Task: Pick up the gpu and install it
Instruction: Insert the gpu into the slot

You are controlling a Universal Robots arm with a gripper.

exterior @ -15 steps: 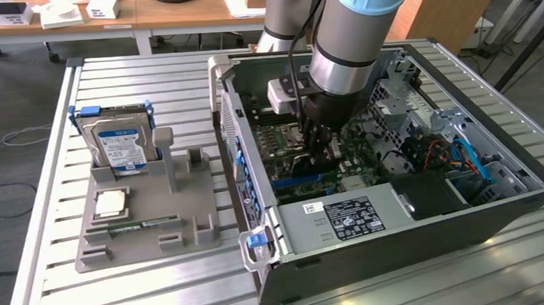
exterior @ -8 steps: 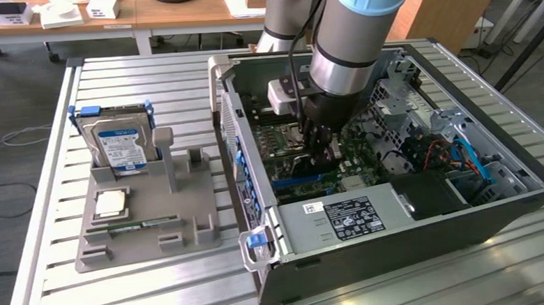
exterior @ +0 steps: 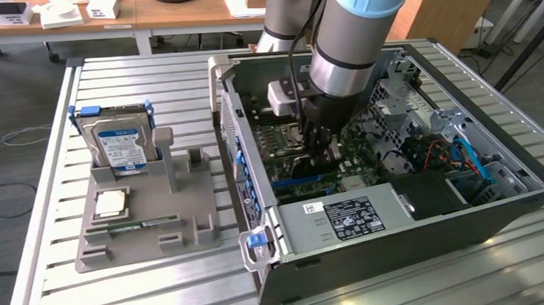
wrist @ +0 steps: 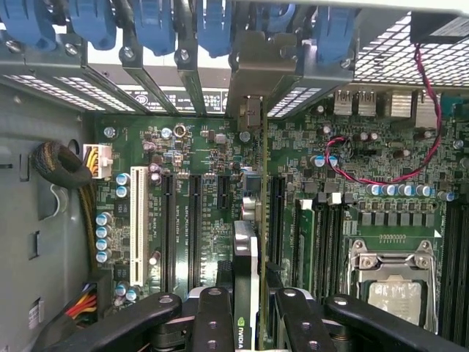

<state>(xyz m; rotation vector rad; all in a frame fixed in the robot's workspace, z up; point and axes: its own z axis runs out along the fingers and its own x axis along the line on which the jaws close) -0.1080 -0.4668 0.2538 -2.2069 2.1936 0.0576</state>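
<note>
My gripper (wrist: 245, 317) is clamped on the gpu (wrist: 246, 253), standing on edge over the motherboard (wrist: 201, 220) inside the case (exterior: 398, 247); long axis runs away from me, bracket end pointing at the rear slot covers (wrist: 187, 73).

the gpu (wrist: 246, 279) is a thin dark card with a glossy black edge; its bracket (wrist: 253, 103) is pale bare metal. the gripper (wrist: 248, 312) is smooth matt black. the motherboard (wrist: 212, 220) is green with a slight sheen. the computer case (exterior: 399, 251) is dull grey sheet metal, on a ribbed satin aluminium table (exterior: 149, 292). the parts holder (exterior: 137, 249) is matt grey plastic.
</note>
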